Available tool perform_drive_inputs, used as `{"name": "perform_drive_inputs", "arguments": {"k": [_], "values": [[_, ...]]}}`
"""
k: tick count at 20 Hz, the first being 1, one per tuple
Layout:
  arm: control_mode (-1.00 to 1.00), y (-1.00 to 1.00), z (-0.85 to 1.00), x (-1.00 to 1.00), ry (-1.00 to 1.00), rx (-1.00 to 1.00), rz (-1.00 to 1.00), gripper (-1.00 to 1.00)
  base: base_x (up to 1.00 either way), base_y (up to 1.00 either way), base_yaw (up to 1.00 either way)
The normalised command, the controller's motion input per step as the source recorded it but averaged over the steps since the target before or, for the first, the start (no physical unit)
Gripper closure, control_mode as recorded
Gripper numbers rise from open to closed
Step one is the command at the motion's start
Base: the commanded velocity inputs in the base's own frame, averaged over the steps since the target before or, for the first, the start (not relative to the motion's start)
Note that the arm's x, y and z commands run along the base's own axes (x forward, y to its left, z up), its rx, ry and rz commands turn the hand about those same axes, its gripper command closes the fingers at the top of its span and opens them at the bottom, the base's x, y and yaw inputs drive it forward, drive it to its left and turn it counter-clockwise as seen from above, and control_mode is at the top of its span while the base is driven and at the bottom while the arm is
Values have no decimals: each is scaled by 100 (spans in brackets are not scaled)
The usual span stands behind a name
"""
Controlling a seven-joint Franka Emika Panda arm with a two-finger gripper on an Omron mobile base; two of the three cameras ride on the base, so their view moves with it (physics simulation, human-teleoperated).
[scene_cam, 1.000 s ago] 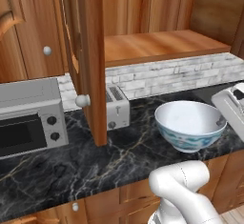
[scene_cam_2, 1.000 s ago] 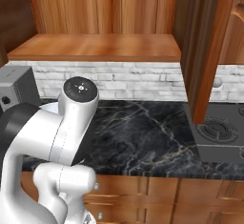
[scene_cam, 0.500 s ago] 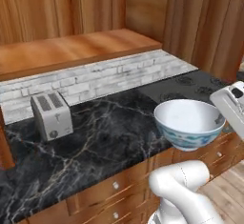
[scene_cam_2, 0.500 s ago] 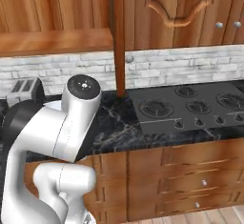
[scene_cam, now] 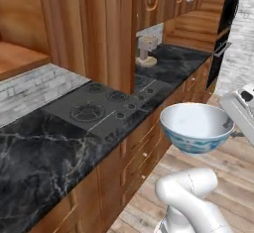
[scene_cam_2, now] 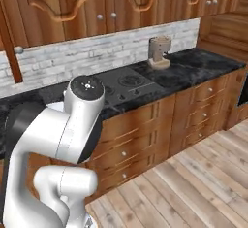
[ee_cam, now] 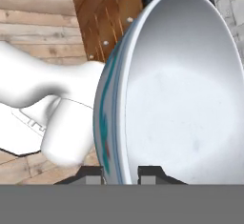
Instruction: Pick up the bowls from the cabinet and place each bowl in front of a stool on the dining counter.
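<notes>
**Blue-and-white bowl in transit as the base swings away from the cabinet**

White inside and patterned blue outside, the floral bowl rides level in the air beside the black marble counter, over the wooden floor. The gripper is clenched on its rim: in the hand view one dark fingertip sits outside the wall and the other inside, with the bowl's white hollow spreading above them.

What has changed is the whole backdrop. A second ago both base views faced the open wall cabinet, with a microwave and toaster below it. Half a second ago the toaster had slid left and a cooktop had come in. Now the cooktop sits mid-frame, a coffee machine stands further along the counter, and a run of drawers and open floor lies ahead. That is the camera turning with the base, not the things moving; the bowl has kept its place relative to the arm throughout.

My reading: the pick is done for this bowl and the robot is turning toward the dining counter. No second bowl remained on the cabinet shelf in view.
</notes>
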Motion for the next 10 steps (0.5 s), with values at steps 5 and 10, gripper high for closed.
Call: {"name": "perform_drive_inputs", "arguments": {"k": [5, 10], "values": [[100, 0, 0, 0, 0, 0, 0, 100, 12, -81, -80], [100, 0, 0, 0, 0, 0, 0, 100, 30, -61, -81]]}}
